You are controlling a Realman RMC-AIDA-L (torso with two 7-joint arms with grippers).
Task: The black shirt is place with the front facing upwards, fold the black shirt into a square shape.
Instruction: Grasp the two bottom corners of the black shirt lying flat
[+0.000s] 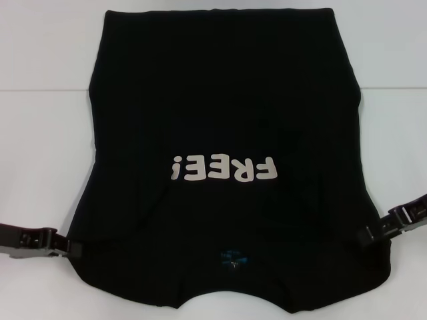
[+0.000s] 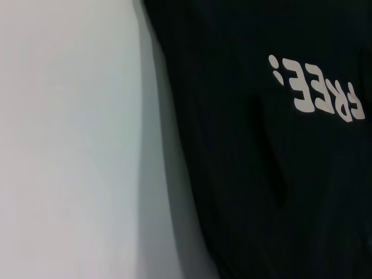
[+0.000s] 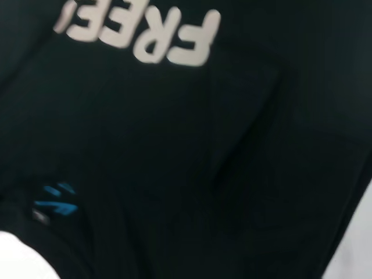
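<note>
Fingers of the left gripper (image 1: 70,249) meet the near left edge of the black shirt (image 1: 227,120), but I cannot tell if they are apart, together, or clamped on the cloth. It is the same for the right gripper (image 1: 370,235), which reaches the shirt's near right edge from the other side; its tips are dark against dark fabric, so their state is not visible.

The shirt lies flat on a white table (image 1: 40,133) with its front side up. Cream lettering (image 1: 222,169) "FREE!" reads upside down from the head view, so the neck is on the near side, where a small blue label (image 1: 233,258) shows. The sleeves seem folded in, because both side edges run nearly straight, and the far hem reaches almost to the far border of the view.

A faint line (image 1: 47,89) crosses the white surface behind the shirt, on both sides. The left wrist view shows the bare table (image 2: 64,139) beside the shirt's edge, with a soft shadow along the cloth.
</note>
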